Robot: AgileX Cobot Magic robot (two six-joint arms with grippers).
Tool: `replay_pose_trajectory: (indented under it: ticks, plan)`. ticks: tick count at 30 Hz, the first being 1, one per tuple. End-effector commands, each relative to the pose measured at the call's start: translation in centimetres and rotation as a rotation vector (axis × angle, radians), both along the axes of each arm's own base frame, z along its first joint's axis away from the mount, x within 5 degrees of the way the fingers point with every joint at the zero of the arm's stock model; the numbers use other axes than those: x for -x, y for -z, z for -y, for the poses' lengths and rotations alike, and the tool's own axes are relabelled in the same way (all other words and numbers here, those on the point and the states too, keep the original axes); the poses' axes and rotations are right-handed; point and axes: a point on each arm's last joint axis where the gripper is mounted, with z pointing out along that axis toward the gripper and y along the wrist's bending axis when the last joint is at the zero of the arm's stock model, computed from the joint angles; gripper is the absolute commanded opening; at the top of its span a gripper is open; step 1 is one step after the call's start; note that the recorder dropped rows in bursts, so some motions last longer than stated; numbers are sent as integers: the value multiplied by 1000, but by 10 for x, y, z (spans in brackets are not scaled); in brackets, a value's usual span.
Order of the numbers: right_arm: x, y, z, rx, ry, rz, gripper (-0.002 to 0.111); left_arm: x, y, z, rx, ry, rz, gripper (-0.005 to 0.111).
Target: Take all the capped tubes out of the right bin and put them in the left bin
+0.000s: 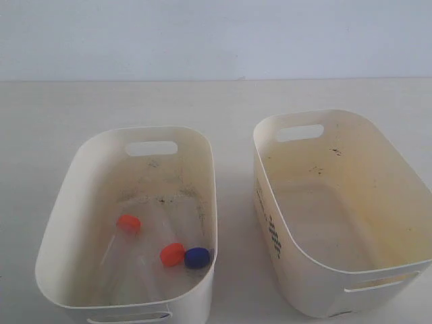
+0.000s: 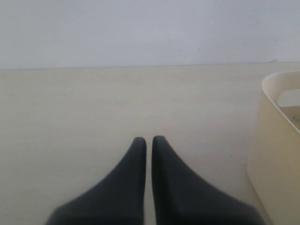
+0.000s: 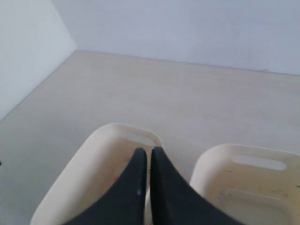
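Note:
Three capped tubes lie on the speckled floor of the left bin (image 1: 67,202): one with an orange cap (image 1: 128,223), one with an orange cap (image 1: 172,254), and one with a blue cap (image 1: 197,257). Their clear bodies barely show. The right bin (image 1: 395,175), yellowish inside with dark print on its outer side, holds no tube. Neither gripper appears in the exterior view. My left gripper (image 2: 149,139) is shut with nothing in it over bare table. My right gripper (image 3: 146,150) is shut and empty, high above the left bin (image 3: 89,159), where a red speck shows beside its fingers.
The pale table (image 1: 216,101) runs back to a plain wall. A narrow strip of table separates the two bins. A cream tub's end wall (image 2: 276,140) stands at the edge of the left wrist view. The right bin (image 3: 211,164) shows in the right wrist view.

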Motion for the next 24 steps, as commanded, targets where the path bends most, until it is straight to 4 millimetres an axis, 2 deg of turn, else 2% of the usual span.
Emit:
replay_pose_trajectory:
  ticks: [1,4,6,11,17,20,24]
  plan:
    - [30,1,37,-9,155,47,3,0,-2,0,15,-1,9,4]
    - [51,6,53,-18,249,130,3,0,-2,0,15,-1,9,4]
    - [61,16,62,-16,316,195,3,0,-2,0,15,-1,9,4]
    - [74,65,76,-26,496,269,3,0,-2,0,15,-1,9,4]
    - [89,124,80,-7,545,378,3,0,-2,0,15,-1,8,4]
    - [100,144,80,16,549,490,3,0,-2,0,15,-1,8,4]
    - [94,163,82,22,558,483,3,0,-1,0,15,-1,5,4]
